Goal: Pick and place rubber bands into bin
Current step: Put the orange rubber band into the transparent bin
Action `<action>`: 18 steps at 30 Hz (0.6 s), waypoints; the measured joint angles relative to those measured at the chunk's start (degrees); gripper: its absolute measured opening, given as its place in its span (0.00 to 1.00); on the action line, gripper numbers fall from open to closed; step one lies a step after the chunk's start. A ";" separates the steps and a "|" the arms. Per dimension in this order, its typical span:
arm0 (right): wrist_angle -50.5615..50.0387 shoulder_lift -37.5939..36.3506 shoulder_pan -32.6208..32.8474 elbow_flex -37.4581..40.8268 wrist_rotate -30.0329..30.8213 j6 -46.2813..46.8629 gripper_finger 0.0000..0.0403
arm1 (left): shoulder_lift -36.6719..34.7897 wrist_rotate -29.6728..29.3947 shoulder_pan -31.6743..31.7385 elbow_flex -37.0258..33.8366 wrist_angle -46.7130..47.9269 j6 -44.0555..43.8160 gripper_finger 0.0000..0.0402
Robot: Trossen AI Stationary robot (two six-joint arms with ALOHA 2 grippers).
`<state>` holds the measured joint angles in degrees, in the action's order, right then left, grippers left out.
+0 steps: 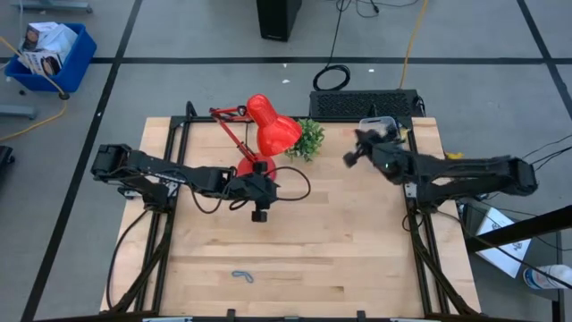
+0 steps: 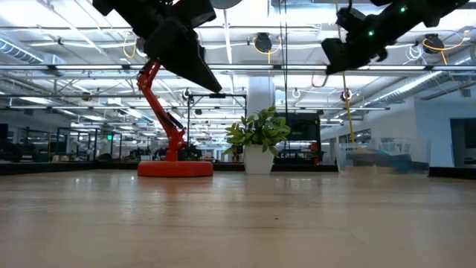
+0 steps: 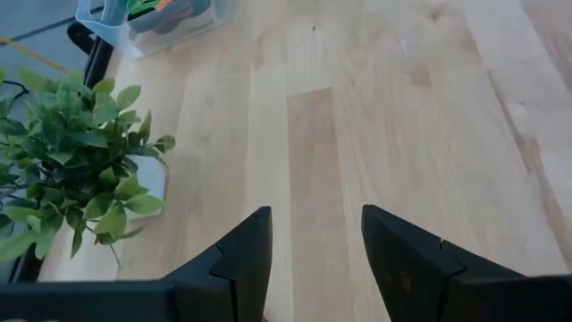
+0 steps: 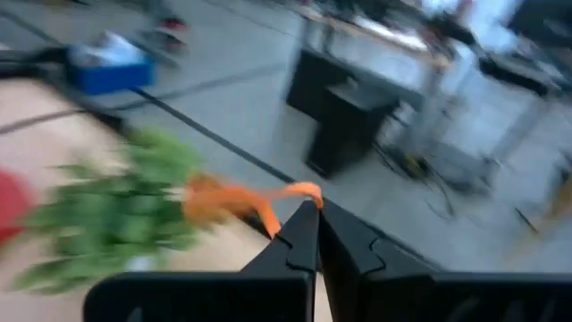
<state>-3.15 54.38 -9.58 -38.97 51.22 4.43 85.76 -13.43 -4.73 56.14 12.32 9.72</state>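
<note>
overhead, table-level, wrist views, plant (image 1: 309,139) shared

The worktop (image 1: 357,233) lay broadly bare across its middle and front, save one rubber band (image 1: 243,276) near the front edge. Along the back, the red lamp (image 1: 264,125), plant (image 1: 309,139) and bin (image 1: 380,125) crowded the approach.

Black jointed arms (image 1: 170,172), blk cables, angular pincer (image 3: 315,259)

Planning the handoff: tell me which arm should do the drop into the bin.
Right. The right gripper already pinches an orange rubber band in shut jaws and hangs beside the bin. The left gripper is open, empty, near the lamp base.
</note>
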 joint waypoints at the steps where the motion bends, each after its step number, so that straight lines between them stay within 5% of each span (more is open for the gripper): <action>1: -3.49 -0.73 -1.80 -0.89 -0.12 2.07 0.00 | 0.00 0.02 0.00 0.00 0.06 0.14 0.45; 7: -23.15 -1.04 -13.39 -5.19 -5.38 12.22 0.00 | 0.00 0.02 0.00 0.00 -0.42 0.21 0.45; 10: -27.67 -0.15 -19.19 -5.39 -14.58 15.76 0.00 | 0.02 0.02 0.11 0.00 -0.42 0.23 0.45; 15: -33.21 3.45 -26.83 -4.65 -15.81 17.85 0.00 | 0.04 0.02 0.26 0.00 -0.48 -0.01 0.45; 18: -33.18 5.42 -30.08 -3.00 -21.61 17.86 0.00 | 0.04 0.02 0.26 0.00 -0.51 0.06 0.45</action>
<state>-36.32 59.80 -39.67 -41.97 29.61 22.29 85.80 -13.41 -4.47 56.14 11.81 9.78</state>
